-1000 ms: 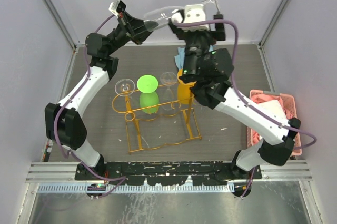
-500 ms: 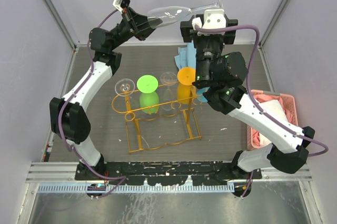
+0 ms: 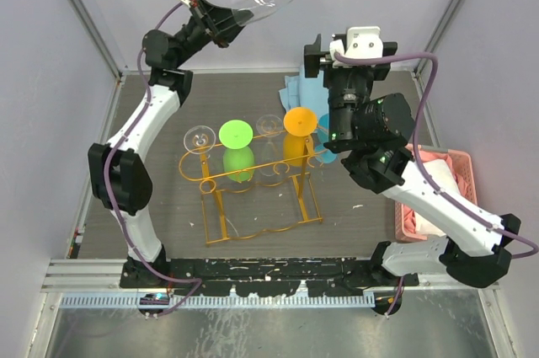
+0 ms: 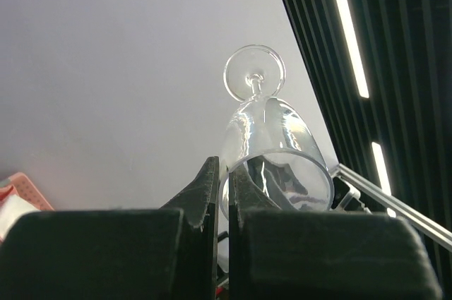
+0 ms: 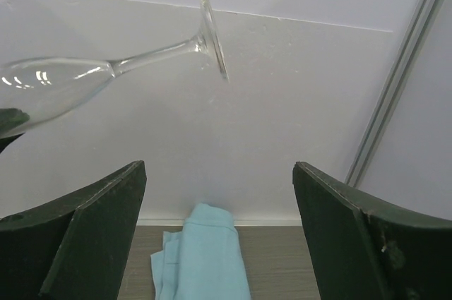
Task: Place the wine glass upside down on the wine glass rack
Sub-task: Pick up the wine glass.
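Wall point(image 4: 106, 67) behind, wrist view alone shows left gripper point(image 4: 222, 176) apparently pinching wine glass point(image 4: 272, 138).

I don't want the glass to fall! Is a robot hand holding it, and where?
The left gripper pinches the clear wine glass by the rim of its bowl. The right gripper is open, holding nothing.

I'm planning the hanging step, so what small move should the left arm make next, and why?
Probably lower the wine glass toward the wine glass rack while turning its foot upward. The left fingers pinch its rim, holding it high and roughly level near the back wall, and the right fingers stand open, apart from it.
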You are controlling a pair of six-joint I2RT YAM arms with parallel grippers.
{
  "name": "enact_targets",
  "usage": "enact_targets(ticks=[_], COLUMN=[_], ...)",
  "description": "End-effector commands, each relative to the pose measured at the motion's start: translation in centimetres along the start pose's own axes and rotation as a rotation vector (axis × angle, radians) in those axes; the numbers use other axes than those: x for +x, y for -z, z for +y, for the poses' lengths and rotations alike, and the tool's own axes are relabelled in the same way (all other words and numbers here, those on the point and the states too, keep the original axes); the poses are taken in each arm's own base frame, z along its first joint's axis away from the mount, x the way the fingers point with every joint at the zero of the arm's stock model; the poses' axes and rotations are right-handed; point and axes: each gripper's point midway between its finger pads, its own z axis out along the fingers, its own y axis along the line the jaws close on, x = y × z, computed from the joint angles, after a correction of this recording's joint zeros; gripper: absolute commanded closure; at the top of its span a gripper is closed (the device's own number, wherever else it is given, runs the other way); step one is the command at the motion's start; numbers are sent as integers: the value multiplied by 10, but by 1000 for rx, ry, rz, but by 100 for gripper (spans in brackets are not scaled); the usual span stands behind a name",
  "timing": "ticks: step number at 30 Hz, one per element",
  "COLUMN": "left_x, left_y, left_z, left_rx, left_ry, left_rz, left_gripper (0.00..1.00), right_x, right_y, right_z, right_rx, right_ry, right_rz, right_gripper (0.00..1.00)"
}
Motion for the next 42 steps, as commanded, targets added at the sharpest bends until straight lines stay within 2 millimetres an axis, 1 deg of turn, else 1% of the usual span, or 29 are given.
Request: enact_targets(ticks=[1, 4, 6, 11, 12, 13, 17, 18, 20, 23, 26, 27, 29, 31, 35, 36, 39, 42], left_x=[-23, -38, -46, -51, -52, -52, -51, -51, -50, -48, -45, -45, -43, -41, -36, -34, -31, -28], left_y=[1, 8, 12, 13, 13, 12, 11, 11, 11, 12, 13, 13, 14, 15, 17, 17, 20, 23], left_z=[-30, -31, -32, -36, -36, -37, -40, -41, -42, -42, -43, -43, -43, -43, -40, -40, -40, -42], left_rx=[71, 75, 78, 85, 87, 87, 90, 90, 89, 90, 88, 87, 86, 87, 87, 90, 106, 132], left_ry=[-96, -103, -106, -113, -113, -112, -111, -112, -112, -107, -107, -107, -108, -105, -103, -102, -92, -82], left_rz=[-64, -96, -115, -120, -120, -118, -114, -115, -112, -110, -106, -105, -100, -99, -91, -88, -82, -73], left_gripper=[100, 100, 100, 100, 100, 100, 100, 100, 100, 100, 100, 100, 100, 100, 100, 100, 100, 100], right_x=[-4, 0, 7, 22, 25, 30, 52, 59, 65, 76, 91, 98, 106, 107, 104, 101, 99, 102], right_y=[2, -7, -17, -50, -57, -66, -99, -107, -121, -137, -153, -157, -159, -159, -154, -150, -141, -130], right_z=[-17, -34, -42, -57, -63, -66, -88, -90, -98, -110, -126, -133, -138, -136, -119, -104, -90, -70], right_rx=[43, 94, 114, 180, 202, 215, 271, 272, 290, 302, 271, 275, 271, 230, 96, -5, -150, -309], right_ry=[-17, 5, 22, 41, 35, 28, 30, 34, 12, -28, -146, -188, -231, -272, -388, -434, -581, -749], right_rz=[-21, -25, -21, -6, -7, 0, 38, 61, 72, 95, 136, 151, 164, 165, 181, 193, 226, 291], right_gripper=[10, 9, 8, 7, 7, 7, 7, 6, 6, 6, 5, 6, 6, 5, 5, 5, 6, 10])
